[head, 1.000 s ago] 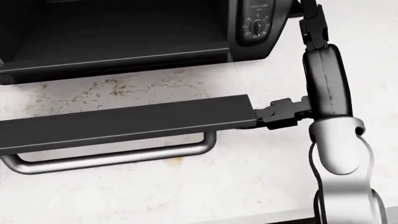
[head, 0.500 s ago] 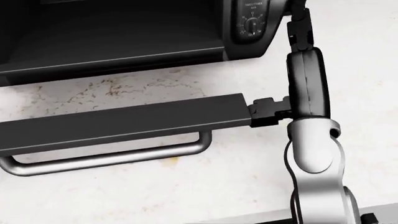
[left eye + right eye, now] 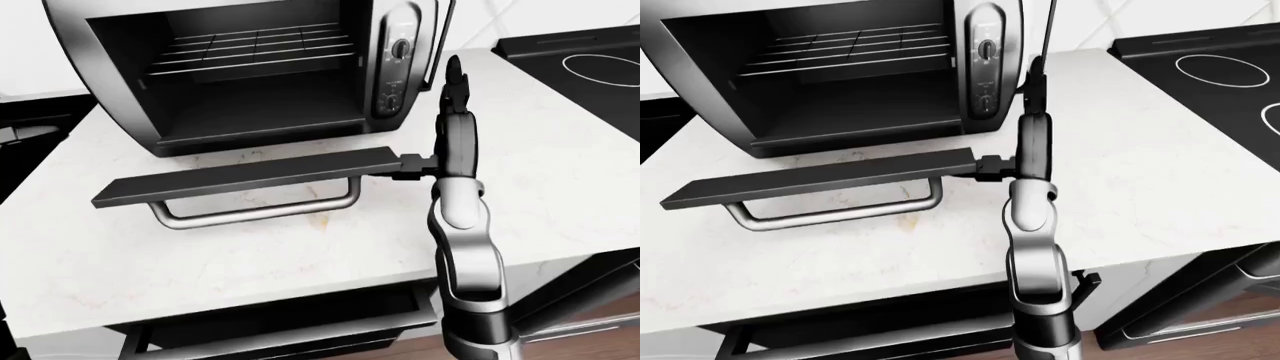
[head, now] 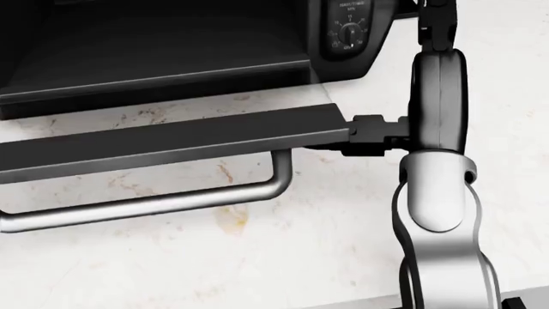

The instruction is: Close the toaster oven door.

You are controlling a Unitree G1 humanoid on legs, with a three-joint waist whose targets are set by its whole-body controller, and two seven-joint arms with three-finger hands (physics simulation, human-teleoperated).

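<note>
Nearest the camera, a dark drawer front (image 3: 290, 322) sits under the lip of the white marble counter (image 3: 250, 255) at the bottom of the left-eye view. Up from the lower right comes the right arm (image 3: 465, 255), silver forearm rising over the counter edge, dark upper section standing almost vertical. The right hand (image 4: 371, 136) reaches sideways off that arm, a stubby black block pressed against the right end of the toaster oven door (image 3: 250, 176); one finger (image 3: 455, 79) points straight up past the oven's corner. The fingers (image 4: 365, 122) at the door's end look like they butt against it, but whether they wrap it or just touch, I cannot tell. The door is wide open, lying nearly flat and hanging above the counter, its silver bar handle (image 3: 260, 214) slung beneath the edge nearest the camera. Just past it stands the toaster oven (image 3: 240, 67) on the counter, upper left of the left-eye view, its cavity dark and open with a wire rack (image 3: 250, 49) across the upper part. Two dials sit on the control panel (image 3: 397, 67) at its right side. Farther right, a black cooktop (image 3: 1210, 75) with pale ring markings fills the upper right corner. The left hand does not show in any view.
</note>
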